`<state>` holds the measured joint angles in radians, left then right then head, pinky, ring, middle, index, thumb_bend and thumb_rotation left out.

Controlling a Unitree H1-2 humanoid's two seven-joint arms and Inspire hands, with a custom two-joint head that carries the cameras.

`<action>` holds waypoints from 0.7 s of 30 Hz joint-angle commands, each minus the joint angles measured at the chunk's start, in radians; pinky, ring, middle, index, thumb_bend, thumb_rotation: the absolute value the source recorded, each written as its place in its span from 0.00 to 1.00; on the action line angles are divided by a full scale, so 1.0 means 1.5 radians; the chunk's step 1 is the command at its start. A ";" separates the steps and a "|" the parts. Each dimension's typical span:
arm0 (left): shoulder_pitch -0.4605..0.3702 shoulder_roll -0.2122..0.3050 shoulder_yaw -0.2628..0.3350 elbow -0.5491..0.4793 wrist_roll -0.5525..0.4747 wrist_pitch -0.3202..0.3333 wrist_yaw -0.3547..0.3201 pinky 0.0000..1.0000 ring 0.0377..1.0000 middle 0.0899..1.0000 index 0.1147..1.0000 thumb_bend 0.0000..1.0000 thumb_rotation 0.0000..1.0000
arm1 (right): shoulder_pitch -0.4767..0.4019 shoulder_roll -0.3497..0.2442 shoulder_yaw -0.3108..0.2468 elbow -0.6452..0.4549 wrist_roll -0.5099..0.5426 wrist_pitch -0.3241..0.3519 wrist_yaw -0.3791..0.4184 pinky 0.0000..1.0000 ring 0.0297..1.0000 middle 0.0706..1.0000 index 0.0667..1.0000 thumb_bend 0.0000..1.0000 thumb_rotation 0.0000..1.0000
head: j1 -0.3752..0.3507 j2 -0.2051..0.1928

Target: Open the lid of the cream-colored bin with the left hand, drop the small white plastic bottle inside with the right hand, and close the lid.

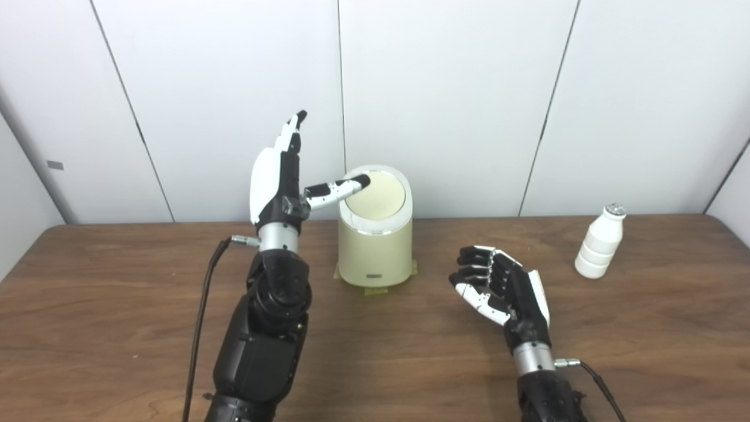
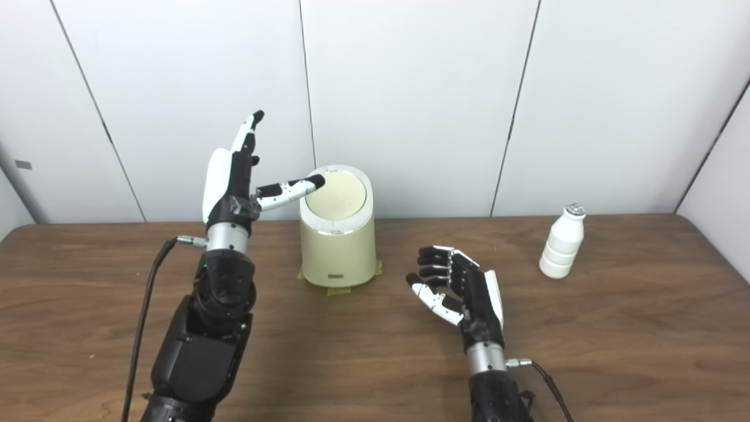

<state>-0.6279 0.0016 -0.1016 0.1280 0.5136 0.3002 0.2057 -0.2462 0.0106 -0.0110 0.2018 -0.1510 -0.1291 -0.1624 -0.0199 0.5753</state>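
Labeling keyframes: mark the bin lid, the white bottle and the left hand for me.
bin lid (image 1: pixel 375 196), left eye view, middle of the round cream top.
white bottle (image 1: pixel 600 242), left eye view, ribbed body below the cap.
left hand (image 2: pixel 228 176), right eye view, the palm, fingers raised, thumb toward the lid.

The light is bright and even, falling from above me; the white wall panels behind are almost washed out. A soft sheen lies on the wooden table (image 1: pixel 375 363) ahead of my right hand (image 1: pixel 504 290), which casts only a faint shadow just beneath itself. Both pictures are fairly sharp, with slight softness and little bending at the edges.
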 commanded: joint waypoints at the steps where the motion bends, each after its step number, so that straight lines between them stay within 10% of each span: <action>1: -0.049 0.000 -0.012 0.003 0.019 -0.008 0.012 0.88 1.00 1.00 1.00 0.90 0.24 | -0.011 0.004 0.002 0.005 0.002 -0.026 -0.004 0.52 0.59 0.60 0.58 0.29 0.16 | -0.002 0.000; 21: -0.098 0.013 -0.083 0.114 0.098 0.034 0.029 1.00 1.00 1.00 1.00 0.91 0.24 | -0.007 0.008 0.004 -0.003 -0.005 -0.020 -0.007 0.52 0.58 0.59 0.58 0.28 0.17 | -0.010 0.001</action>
<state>-0.7107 0.0124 -0.2252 0.3088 0.6340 0.3675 0.2218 -0.2516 0.0154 -0.0099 0.2086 -0.1566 -0.1445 -0.1678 -0.0337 0.5768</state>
